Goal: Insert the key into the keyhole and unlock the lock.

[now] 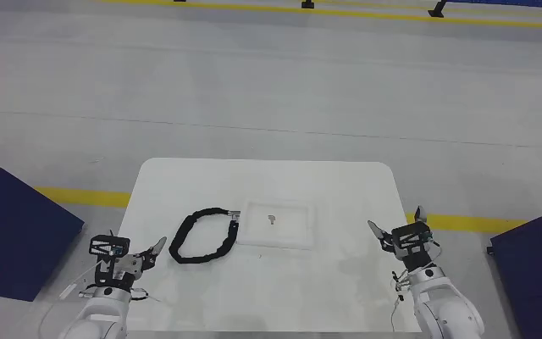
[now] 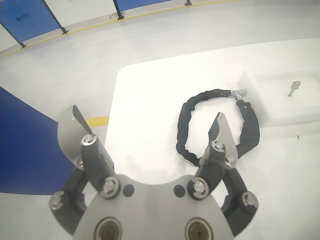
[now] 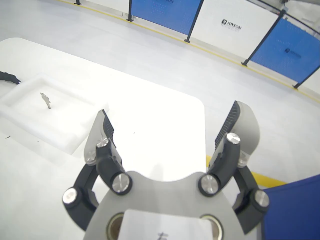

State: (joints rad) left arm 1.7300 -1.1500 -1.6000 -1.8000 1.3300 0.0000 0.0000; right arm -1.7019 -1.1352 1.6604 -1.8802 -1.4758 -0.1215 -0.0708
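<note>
- The left gripper (image 2: 147, 112) is held at the near left corner of the table (image 1: 339, 280). Its jaws are spread wide and nothing is held between them.
- The right gripper (image 3: 168, 108) is held at the near right corner of the table. Its jaws are likewise spread wide and nothing is gripped.
- A chain lock (image 2: 180, 126), sleeved in black fabric, is laid flat in a loop on the left half of the table, ahead of the left gripper and apart from it.
- The metal lock end (image 2: 238, 93) of the chain is found at the far right of the loop, just beside the left edge of a tray (image 1: 275, 242).
- The tray, white and shallow, is placed near the middle of the table, to the right of the chain.
- The key (image 1: 271, 219) is laid flat inside the tray, close to its centre, apart from the lock and well apart from both grippers.
- A yellow floor line (image 1: 85, 197) is seen passing behind the table.
- Blue and white barrier panels (image 3: 167, 1) are seen at the far side of the floor.
</note>
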